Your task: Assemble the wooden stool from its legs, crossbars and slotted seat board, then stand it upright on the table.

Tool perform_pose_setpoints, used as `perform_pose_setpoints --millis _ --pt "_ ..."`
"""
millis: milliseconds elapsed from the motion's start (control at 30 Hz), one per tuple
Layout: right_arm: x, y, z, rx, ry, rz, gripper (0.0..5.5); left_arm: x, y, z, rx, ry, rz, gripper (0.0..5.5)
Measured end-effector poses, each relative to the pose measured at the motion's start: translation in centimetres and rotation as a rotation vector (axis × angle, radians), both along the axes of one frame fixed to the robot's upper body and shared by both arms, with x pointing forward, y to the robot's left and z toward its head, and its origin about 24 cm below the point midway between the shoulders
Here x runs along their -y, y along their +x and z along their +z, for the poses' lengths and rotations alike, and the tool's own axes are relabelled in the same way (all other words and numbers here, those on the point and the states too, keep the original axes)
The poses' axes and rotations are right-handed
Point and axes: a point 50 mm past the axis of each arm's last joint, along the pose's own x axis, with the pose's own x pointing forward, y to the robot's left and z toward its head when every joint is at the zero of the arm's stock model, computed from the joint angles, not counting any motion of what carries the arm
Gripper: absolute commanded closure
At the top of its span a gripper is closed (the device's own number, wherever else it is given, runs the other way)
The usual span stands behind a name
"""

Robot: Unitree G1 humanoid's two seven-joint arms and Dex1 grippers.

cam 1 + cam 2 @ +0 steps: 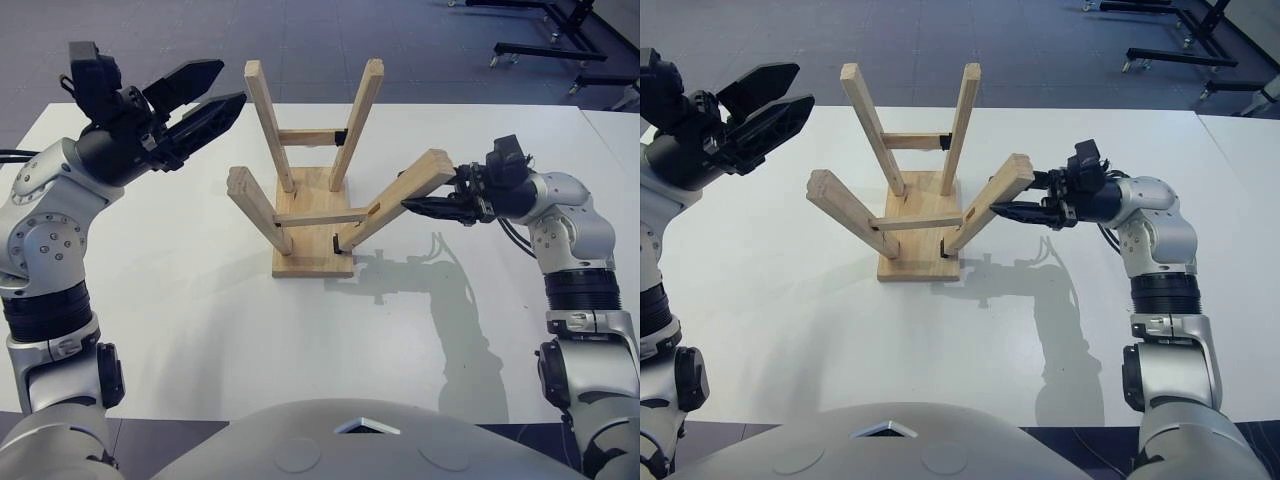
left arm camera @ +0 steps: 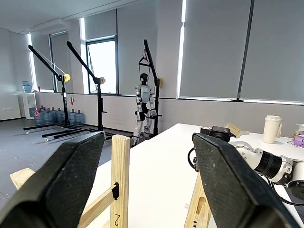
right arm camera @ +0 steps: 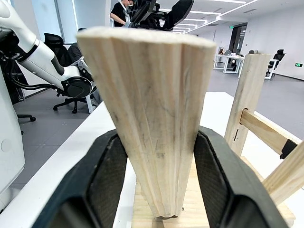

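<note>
The wooden stool lies upside down mid-table, its seat board (image 1: 312, 240) flat on the surface and its legs pointing up. Two far legs (image 1: 268, 120) (image 1: 358, 120) are joined by a crossbar (image 1: 308, 137). A second crossbar (image 1: 320, 216) is fixed to the near-left leg (image 1: 255, 205) but not yet to the splayed near-right leg (image 1: 400, 195). My right gripper (image 1: 420, 206) is shut on that near-right leg just below its top end, with a finger (image 3: 102, 180) pressed on each side. My left gripper (image 1: 228, 85) hangs open above the table, left of the far legs, holding nothing.
The white table (image 1: 200, 330) has bare room in front and to both sides of the stool. Black wheeled frames (image 1: 560, 45) stand on the floor beyond the far right corner. Another table edge (image 1: 622, 130) lies at the right.
</note>
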Motion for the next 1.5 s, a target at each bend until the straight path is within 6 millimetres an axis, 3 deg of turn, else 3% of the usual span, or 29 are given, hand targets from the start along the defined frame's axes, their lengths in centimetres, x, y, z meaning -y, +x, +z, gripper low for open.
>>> perform_pose_setpoints --millis 867,1500 --pt "-1.7 -0.3 0.1 0.041 -0.011 0.024 3.46 0.7 -0.1 -0.8 -0.018 0.009 0.0 2.13" --pt "-4.0 -0.9 0.0 -0.001 -0.027 0.018 3.46 1.7 0.0 -1.4 -0.044 0.016 -0.041 2.13"
